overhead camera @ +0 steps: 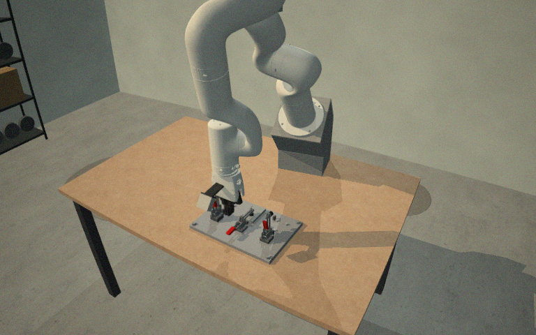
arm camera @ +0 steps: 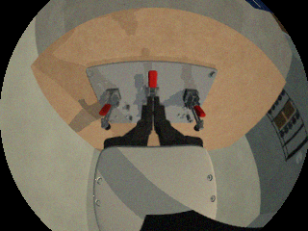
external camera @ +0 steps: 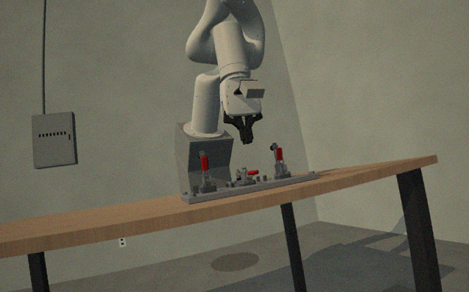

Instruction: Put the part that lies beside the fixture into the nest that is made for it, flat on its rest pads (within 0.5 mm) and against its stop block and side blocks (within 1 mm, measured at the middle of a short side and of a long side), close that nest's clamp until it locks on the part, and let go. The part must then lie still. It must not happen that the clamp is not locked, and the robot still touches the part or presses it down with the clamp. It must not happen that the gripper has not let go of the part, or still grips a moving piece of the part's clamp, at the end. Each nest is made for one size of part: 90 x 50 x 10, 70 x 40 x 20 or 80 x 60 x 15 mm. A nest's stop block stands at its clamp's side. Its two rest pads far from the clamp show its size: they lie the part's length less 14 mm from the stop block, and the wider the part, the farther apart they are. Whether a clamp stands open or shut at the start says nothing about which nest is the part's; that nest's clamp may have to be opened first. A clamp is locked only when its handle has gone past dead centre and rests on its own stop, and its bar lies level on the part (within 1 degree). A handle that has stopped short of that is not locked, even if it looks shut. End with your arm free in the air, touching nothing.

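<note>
Top view: gripper (overhead camera: 228,206) hangs over the left end of the fixture plate (overhead camera: 252,241), fingers pressed together, nothing between them. Middle clamp (overhead camera: 239,227) has its red handle lying flat; right clamp (overhead camera: 267,230) handle stands up; left clamp (overhead camera: 215,210) partly hidden by the wrist. Part can't be made out here.

Exterior view: gripper (external camera: 245,134) is above the plate (external camera: 249,187), apart from it, between the two upright red handles (external camera: 204,163) (external camera: 278,153). Part not discernible.

Wrist view: closed fingers point at the middle clamp's red handle (arm camera: 153,79). Part's position can't be told.
</note>
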{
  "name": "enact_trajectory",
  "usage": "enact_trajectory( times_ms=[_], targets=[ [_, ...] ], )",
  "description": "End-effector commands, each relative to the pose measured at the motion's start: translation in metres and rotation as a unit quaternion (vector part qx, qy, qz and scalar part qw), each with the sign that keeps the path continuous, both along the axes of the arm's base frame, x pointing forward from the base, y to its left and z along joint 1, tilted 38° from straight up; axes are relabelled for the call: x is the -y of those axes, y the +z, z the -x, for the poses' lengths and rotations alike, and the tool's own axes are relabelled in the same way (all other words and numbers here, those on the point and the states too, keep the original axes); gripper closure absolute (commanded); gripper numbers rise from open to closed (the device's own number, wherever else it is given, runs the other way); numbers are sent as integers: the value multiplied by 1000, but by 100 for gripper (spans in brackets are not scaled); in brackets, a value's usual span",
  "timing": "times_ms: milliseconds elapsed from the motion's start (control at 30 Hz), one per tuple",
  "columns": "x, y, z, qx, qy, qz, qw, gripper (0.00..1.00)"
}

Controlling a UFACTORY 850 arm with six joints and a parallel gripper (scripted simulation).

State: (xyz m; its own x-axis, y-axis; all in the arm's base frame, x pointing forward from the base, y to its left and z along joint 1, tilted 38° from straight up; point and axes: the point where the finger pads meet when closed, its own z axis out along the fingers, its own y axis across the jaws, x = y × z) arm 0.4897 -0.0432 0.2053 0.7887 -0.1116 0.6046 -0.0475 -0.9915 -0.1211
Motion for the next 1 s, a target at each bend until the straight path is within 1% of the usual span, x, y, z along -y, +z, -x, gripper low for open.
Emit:
enact_trajectory(
  times_ms=[0,733,767,967],
  targets=[
    [0,0,0,0,0,0,1000,100],
    [0,0,0,0,0,0,1000,100],
    [0,0,0,0,0,0,1000,0],
    [0,0,0,0,0,0,1000,0]
  ],
)
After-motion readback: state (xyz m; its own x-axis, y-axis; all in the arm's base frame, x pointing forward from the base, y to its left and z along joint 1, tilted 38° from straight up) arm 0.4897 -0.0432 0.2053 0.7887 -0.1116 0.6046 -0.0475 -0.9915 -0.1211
